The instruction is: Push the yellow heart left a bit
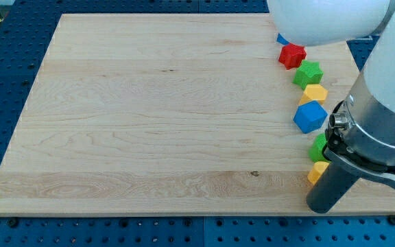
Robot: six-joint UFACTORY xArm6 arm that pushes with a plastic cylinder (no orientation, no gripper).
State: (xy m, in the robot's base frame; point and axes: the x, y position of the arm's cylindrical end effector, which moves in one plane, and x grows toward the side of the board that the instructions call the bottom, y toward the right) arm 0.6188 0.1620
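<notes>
Two yellow blocks show at the view's right. One yellow block [314, 94] lies between a green star [308, 73] and a blue cube [310, 117]; I cannot tell if it is the heart. A second yellow block [316, 172] lies lower, partly hidden behind my rod, so its shape is unclear. My tip [320, 207] rests on the board near the bottom right corner, just below and right of this lower yellow block. I cannot tell whether they touch.
A blue block, with a red star [292, 55] just below it, heads the column of blocks along the right edge of the wooden board [149, 123]. A green block [318, 147] is half hidden by the arm, and a blue sliver [282, 40] shows under it.
</notes>
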